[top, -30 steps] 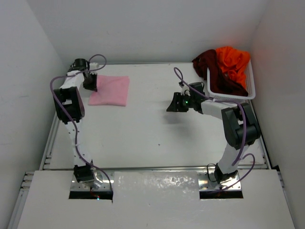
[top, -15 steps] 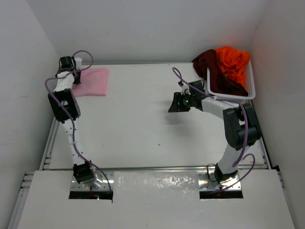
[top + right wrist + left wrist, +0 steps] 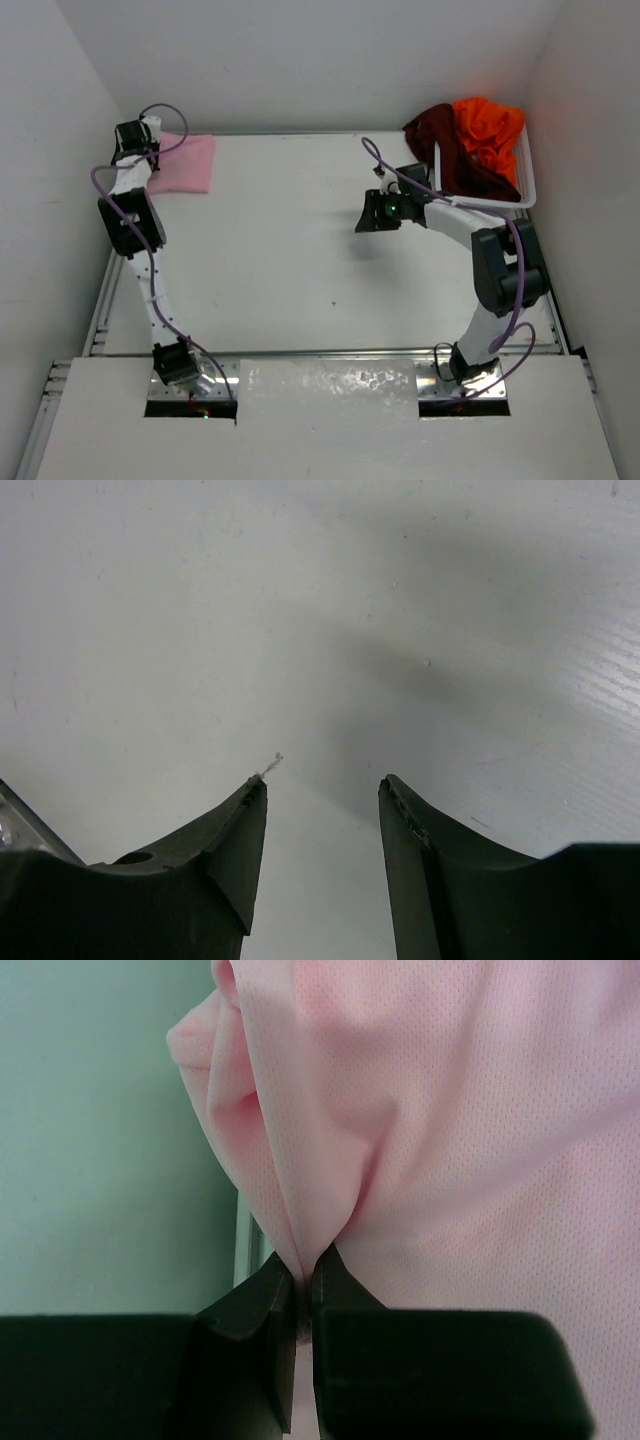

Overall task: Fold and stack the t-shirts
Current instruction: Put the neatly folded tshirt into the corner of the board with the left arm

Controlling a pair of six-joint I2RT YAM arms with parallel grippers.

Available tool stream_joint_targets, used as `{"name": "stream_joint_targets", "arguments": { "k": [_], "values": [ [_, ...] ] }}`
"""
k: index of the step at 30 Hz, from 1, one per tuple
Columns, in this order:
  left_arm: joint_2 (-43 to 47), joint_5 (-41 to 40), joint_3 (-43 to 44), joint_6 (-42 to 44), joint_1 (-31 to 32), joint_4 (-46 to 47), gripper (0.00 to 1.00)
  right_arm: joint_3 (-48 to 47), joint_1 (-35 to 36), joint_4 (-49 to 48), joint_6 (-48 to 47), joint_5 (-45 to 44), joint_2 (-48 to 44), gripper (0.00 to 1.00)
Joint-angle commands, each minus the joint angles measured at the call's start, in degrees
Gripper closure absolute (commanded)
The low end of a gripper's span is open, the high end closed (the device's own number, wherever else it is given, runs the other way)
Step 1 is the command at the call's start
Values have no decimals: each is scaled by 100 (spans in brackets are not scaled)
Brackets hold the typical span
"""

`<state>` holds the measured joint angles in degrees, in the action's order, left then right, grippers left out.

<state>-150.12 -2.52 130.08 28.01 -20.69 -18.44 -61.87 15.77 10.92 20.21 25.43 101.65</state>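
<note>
Far to the left of the white basket, at the back corner of the surface, lies the light pink t-shirt. It looks like a flat pink patch close to the wall.

The left gripper is pressed together on the pink t-shirt. Its two black fingers pinch a little fold of the cloth. The cloth bunches up and makes soft wrinkles that run up from the pinched spot. Beside that fold, one rounded end of the shirt sticks out to the side.

Just to the left of the basket hangs the right gripper. Its two dark fingers are spread apart. Nothing is between them. Only the bare white surface shows below them, with a gray shadow on it.

Inside the basket lie the other two shirts, both in messy heaps. The dark maroon t-shirt fills the left side of the basket, and part of it spills over the back left rim. The bright orange t-shirt sits at the back right of the basket, touching the maroon one.
</note>
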Motion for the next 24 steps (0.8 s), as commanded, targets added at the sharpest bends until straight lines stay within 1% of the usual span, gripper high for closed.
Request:
{"name": "stream_joint_targets", "arguments": {
  "k": [1, 2, 5, 6, 7, 8, 9, 12, 13, 15, 18, 21, 23, 24],
  "values": [
    [27, -56, 149, -67, -102, 446, 100, -299, -30, 24, -131, -38, -110, 53],
    [53, 6, 123, -146, -120, 437, 100, -317, -30, 42, -140, -47, -92, 53],
    [228, 33, -184, -225, -111, 595, 70, -326, -30, 16, -140, -3, -110, 53],
    [273, -28, -263, -252, -120, 648, 45, -326, -30, 7, -149, 32, -101, 53],
    [308, -64, -290, -330, -128, 674, 32, -335, -30, -2, -140, 50, -92, 52],
    [334, -90, -247, -410, -155, 666, 27, -335, -30, -2, -140, 85, -92, 52],
    [396, -169, -177, -489, -172, 648, 23, -335, -30, -11, -140, 137, -84, 52],
    [589, -284, 140, -980, -339, 560, 22, -274, -30, -89, -105, 190, -118, 52],
    [764, -197, 140, -1217, -435, 604, 22, -239, -30, -133, -79, 216, -136, 52],
    [940, -30, 114, -1385, -506, 648, 19, -168, -21, -221, -52, 243, -197, 52],
    [1291, 208, 96, -1421, -506, 526, 18, -124, -21, -265, -43, 261, -285, 52],
    [1459, 226, 70, -1412, -506, 429, 18, -45, -30, -336, -17, 278, -417, 52],
    [1486, 191, 79, -1395, -515, 350, 19, 16, -30, -414, 18, 304, -487, 52],
    [1486, 147, 70, -1395, -515, 315, 24, 34, -30, -441, 18, 322, -540, 52]
  ]
}}
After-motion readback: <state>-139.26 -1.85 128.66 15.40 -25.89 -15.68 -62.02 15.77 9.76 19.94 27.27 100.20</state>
